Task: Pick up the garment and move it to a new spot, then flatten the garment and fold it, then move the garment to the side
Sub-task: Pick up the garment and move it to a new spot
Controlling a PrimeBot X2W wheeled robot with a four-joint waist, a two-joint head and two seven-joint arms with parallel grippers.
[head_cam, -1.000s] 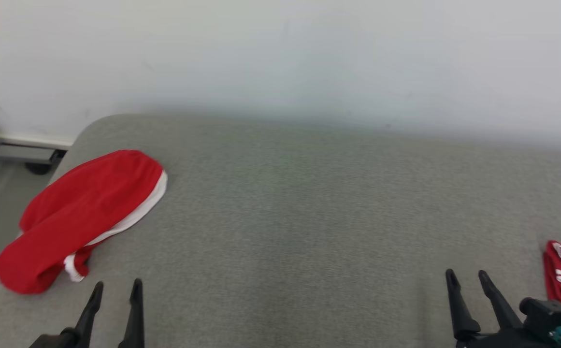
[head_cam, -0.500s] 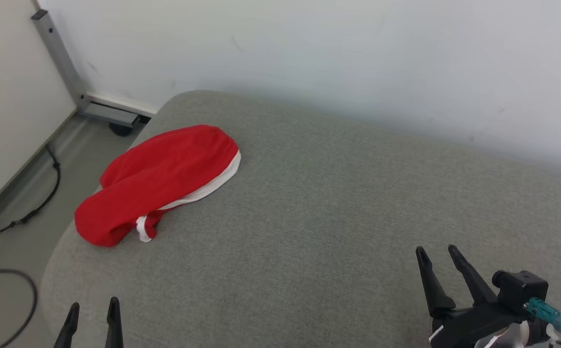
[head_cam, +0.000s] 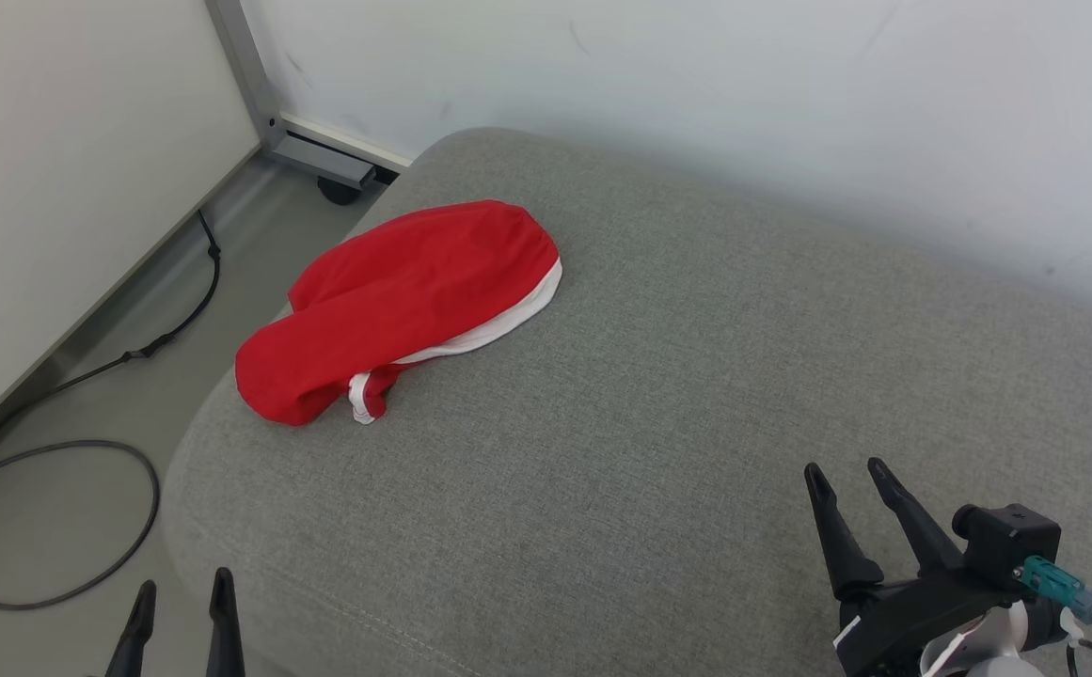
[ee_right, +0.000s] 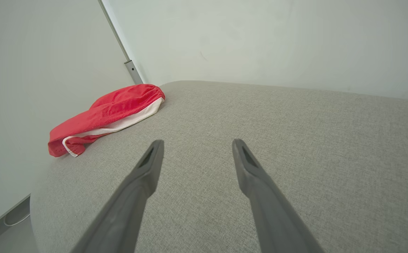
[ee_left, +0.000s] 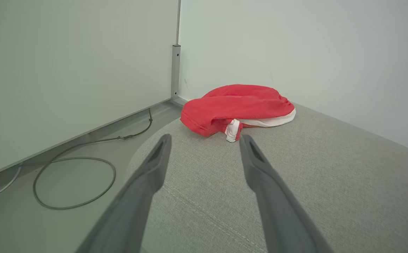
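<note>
A broad grey cushion (head_cam: 696, 376) spreads across the head view, with a white wall (head_cam: 696, 85) behind it at 12 o'clock. A pale panel (head_cam: 56, 188) stands at 9 o'clock, with a strip of grey floor (head_cam: 85, 395) below it. The red garment (head_cam: 404, 301), trimmed in white, lies bunched on the cushion toward 10 o'clock, near the rounded far corner and close to the left edge. A white band runs along its 4 o'clock side, and a small white-edged fold pokes out at its 6 o'clock end. A black cable (head_cam: 56, 527) loops over the floor at 8 o'clock. A grey metal post (head_cam: 245, 66) rises at 11 o'clock. The right gripper (head_cam: 843, 466) hangs over the cushion at 5 o'clock, well apart from the garment, with its fingers spread and holding nothing. The left gripper (head_cam: 183, 581) sits at 7 o'clock by the cushion's near left edge, with its fingers also parted and empty. In the left wrist view the garment lies beyond the fingertips at 12 o'clock, not touching them.
</note>
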